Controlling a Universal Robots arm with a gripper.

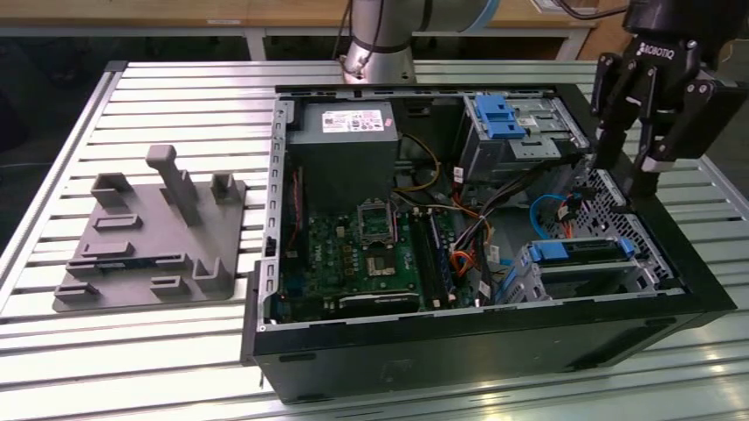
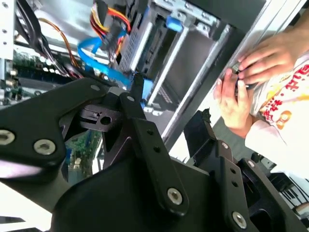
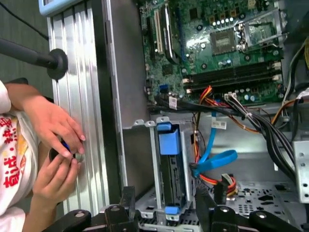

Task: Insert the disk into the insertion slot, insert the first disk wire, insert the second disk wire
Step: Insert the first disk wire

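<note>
One big black computer case [image 1: 468, 351] lies open on the slatted tabletop [image 1: 175, 88]. Inside the case, in the corner on the exterior view's right, sits the insertion slot [image 1: 591, 274]. It is a grey metal box full of little holes. The disk [image 3: 169, 176] is already in the slot, standing on its edge, and its blue frame shows at both ends.

The jaws hang over the rim of the case, just above the slot. They are spread wide and hold nothing.

A blue wire [image 3: 212, 159] curls inside the case, just beside the slot. A bunch of red, yellow and orange wires [image 3: 217, 180] lies next to it. I cannot tell where their ends go.

A green board [image 1: 363, 254] fills the middle of the case. Outside the case, on the exterior view's left, a grey plastic stand [image 1: 153, 237] rests on the tabletop. A person's hands [image 3: 58, 130] are close together just outside the case wall, holding something small.
</note>
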